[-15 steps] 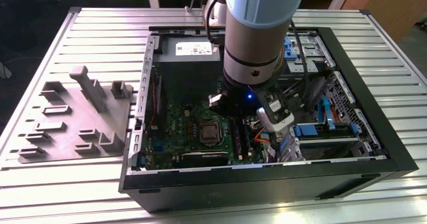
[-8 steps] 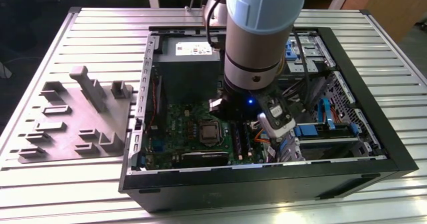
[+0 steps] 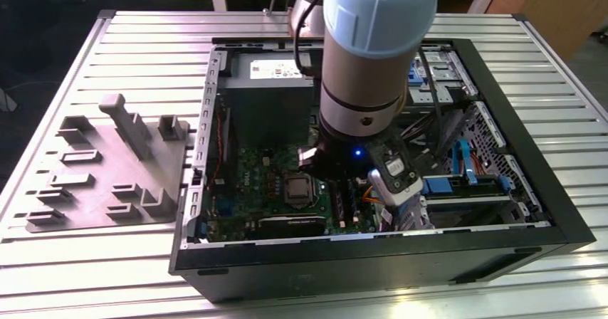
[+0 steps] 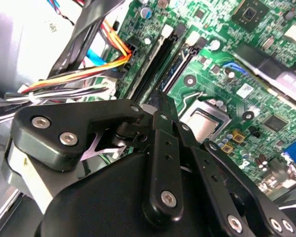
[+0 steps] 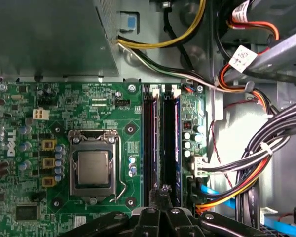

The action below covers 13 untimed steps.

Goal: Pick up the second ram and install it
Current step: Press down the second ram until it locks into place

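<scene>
- The gripper point(image 5: 163, 190) is low inside the open computer case point(image 3: 532, 191), just above the memory slots point(image 5: 152, 143) of the green motherboard point(image 5: 64, 103).
- Its black fingers point(image 4: 163, 118) are closed together, with no visible gap; nothing can be seen between them.
- The second ram point(image 5: 176, 143) is a thin dark board with a blue edge. It stands in a slot beside the silver processor point(image 5: 92, 167).
</scene>
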Each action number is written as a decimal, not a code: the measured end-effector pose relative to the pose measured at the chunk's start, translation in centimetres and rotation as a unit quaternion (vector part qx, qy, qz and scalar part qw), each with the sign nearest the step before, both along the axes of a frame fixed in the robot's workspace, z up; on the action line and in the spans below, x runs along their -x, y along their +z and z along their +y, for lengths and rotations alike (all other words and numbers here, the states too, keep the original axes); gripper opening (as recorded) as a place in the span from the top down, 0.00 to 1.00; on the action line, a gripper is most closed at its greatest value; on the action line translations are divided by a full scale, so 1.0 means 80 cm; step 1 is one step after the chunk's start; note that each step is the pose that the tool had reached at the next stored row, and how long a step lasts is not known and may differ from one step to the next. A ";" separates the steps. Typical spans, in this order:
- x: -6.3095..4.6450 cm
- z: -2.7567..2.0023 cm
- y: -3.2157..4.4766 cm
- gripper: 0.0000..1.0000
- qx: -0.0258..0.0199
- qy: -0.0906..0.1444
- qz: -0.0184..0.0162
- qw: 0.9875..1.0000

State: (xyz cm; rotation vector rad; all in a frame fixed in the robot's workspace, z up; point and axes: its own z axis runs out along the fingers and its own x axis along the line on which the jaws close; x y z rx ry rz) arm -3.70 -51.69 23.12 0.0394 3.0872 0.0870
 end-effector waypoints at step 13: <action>0.000 -0.0089 -0.0050 0.90 0.001 0.000 0.000 1.000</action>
